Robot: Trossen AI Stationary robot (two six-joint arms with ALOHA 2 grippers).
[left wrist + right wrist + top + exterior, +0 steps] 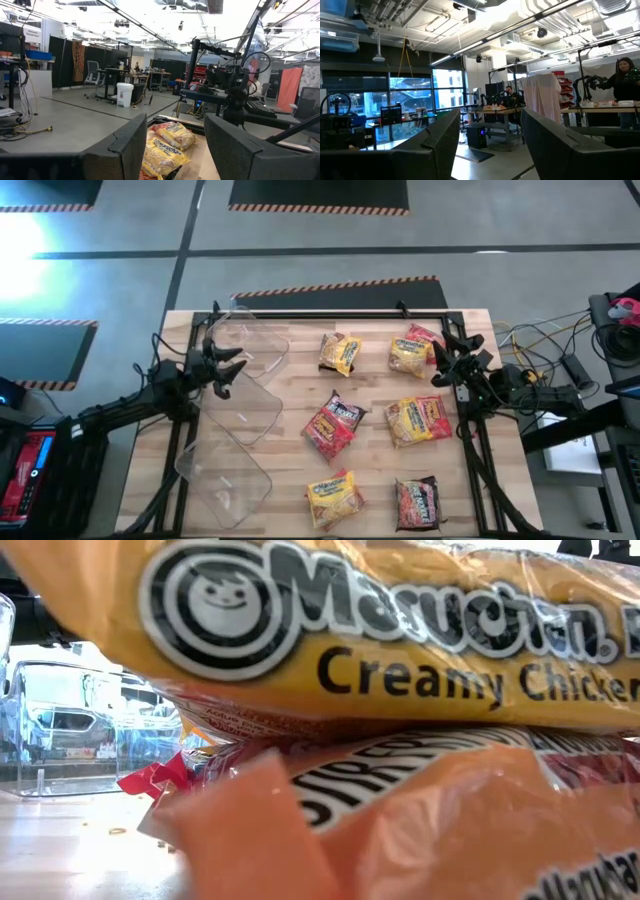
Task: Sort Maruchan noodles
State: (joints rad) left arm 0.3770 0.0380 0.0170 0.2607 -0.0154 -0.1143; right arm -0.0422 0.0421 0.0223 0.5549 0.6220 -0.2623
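Note:
Several Maruchan noodle packets lie flat and scattered on the wooden table (290, 395): a red one (333, 425) in the middle, yellow ones (335, 498) (420, 420) (415, 348), a dark one (417, 502) at the near right and a yellow-and-dark one (340, 352) at the far side. A yellow packet (380, 630) and an orange packet (420, 820) fill the low view. My left gripper (225, 370) stands open at the table's left edge, raised, with yellow packets (165, 145) seen past its fingers. My right gripper (445, 360) stands open at the right edge, raised, facing the room.
Three clear plastic bins (245, 365) (225, 470) sit on the table's left part, the far one right by my left gripper. A black frame bar (330, 313) runs along the far edge. Cables (545, 345) lie off the table's right. A person (625, 80) stands far off in the room.

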